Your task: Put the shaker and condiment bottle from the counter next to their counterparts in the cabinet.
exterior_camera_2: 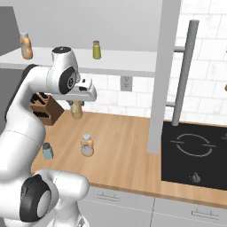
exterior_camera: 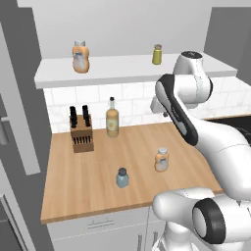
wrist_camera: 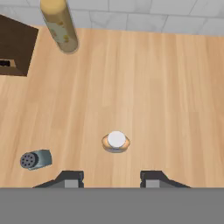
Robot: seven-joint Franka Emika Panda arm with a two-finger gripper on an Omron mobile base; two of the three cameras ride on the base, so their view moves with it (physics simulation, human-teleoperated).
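Claw (wrist_camera: 112, 180) hangs high over the table (exterior_camera: 98, 171), pointing down, holding nothing; its two dark fingertips (wrist_camera: 70, 179) peek up at the bottom of the hand view with bare wood between them, cut off low by the frame edge, and the jaws stand wide open. In the left base view the arm's own links hide the fingers.

Bottle (wrist_camera: 116, 142) stands upright on the table almost straight below the claw — from above just a pale cap over an orange bulge. Shaker (wrist_camera: 36, 159) stands near it, apart, closer to the table's front edge (exterior_camera: 122, 178).

Farther back, near the tiled wall, stand an amber bottle (exterior_camera: 112, 119) and a knife block (exterior_camera: 82, 131), the block cropped in the hand view.

On the cabinet (exterior_camera: 122, 68) shelf above, an orange bottle (exterior_camera: 80, 57) and an olive shaker (exterior_camera: 157, 54) stand well apart.
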